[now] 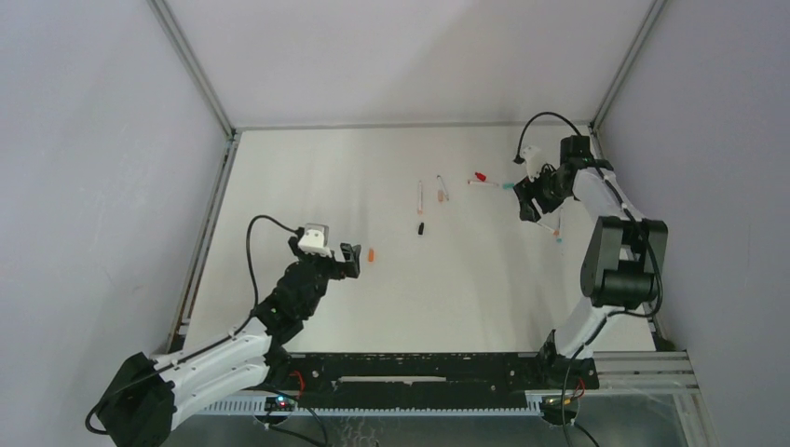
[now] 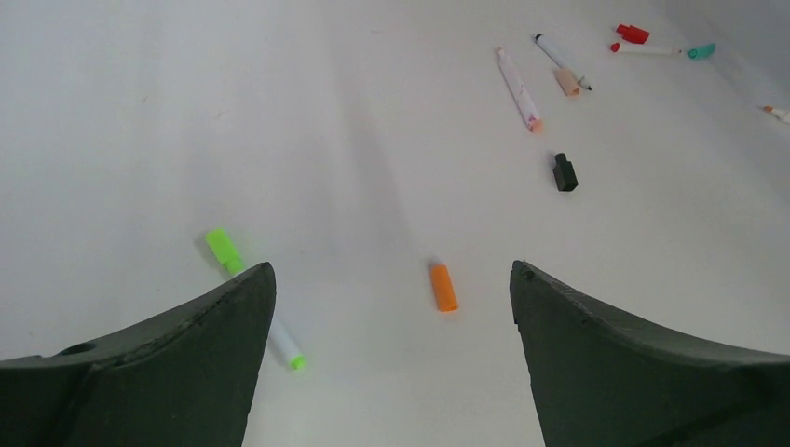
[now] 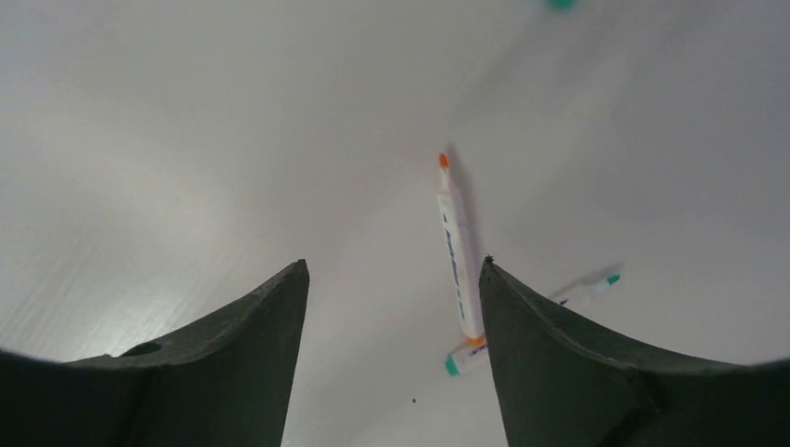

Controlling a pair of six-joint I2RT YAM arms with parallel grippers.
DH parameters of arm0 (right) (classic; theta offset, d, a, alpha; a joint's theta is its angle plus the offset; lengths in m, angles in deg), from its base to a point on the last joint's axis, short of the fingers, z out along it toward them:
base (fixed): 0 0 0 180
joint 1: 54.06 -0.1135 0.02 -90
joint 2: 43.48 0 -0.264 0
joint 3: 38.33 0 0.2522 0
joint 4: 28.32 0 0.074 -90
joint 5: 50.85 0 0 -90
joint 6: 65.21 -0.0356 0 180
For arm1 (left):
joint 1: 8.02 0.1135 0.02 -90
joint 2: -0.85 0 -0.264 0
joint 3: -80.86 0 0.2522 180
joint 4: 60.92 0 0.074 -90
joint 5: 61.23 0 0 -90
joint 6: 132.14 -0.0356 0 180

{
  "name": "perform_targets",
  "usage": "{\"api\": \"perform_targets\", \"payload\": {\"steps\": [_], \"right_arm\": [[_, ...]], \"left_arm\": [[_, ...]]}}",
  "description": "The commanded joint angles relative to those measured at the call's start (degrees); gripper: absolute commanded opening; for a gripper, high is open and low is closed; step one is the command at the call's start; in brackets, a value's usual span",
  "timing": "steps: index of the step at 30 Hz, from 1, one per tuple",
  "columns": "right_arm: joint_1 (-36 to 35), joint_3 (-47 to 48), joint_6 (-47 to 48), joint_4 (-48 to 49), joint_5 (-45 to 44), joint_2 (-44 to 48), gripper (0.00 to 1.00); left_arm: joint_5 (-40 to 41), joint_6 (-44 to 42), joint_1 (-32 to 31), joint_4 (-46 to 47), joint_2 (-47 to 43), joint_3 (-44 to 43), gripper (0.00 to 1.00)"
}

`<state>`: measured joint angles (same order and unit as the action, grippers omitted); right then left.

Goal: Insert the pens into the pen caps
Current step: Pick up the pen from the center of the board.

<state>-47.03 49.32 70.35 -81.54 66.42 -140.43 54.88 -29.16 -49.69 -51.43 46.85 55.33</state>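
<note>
Pens point(image 2: 518, 88) and caps point(image 2: 443, 287) dot white table point(image 1: 326, 168) between grey walls point(image 1: 93, 140).

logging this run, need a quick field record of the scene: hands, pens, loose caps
left hand: open, empty
right hand: open, empty
ahead of left hand: orange cap, lying alone on the table
other loose caps: black cap, red cap, teal cap
green pen: by the left hand, partly hidden behind one finger, looks capped
under right hand: orange-tipped pen, uncapped
teal pen: meets the orange-tipped pen at its back end
pens being capped now: none
</note>
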Motion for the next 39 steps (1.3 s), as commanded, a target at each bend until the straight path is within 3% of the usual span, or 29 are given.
{"api": "perform_targets", "payload": {"steps": [1,9,30,39], "right_arm": [[-0.1,5.4,-1.1,-3.7,-12.7,-4.8,0.72],[0.8,7.0,-3.1,-4.6,-16.7,-10.0,0.64],[-0.3,8.8,-3.8,-6.1,-20.4,-17.3,0.48],[0.0,9.6,-2.9,-8.5,-18.8,-18.0,0.32]], "left_arm": [[1.4,-0.9,0.1,4.3,-2.3,2.5,0.98],[1.5,-0.6,0.1,5.2,-6.0,5.0,0.99],[1.6,-0.5,0.1,5.4,-5.8,5.0,0.98],[1.7,-0.5,0.1,5.4,-6.0,5.0,0.98]]}}
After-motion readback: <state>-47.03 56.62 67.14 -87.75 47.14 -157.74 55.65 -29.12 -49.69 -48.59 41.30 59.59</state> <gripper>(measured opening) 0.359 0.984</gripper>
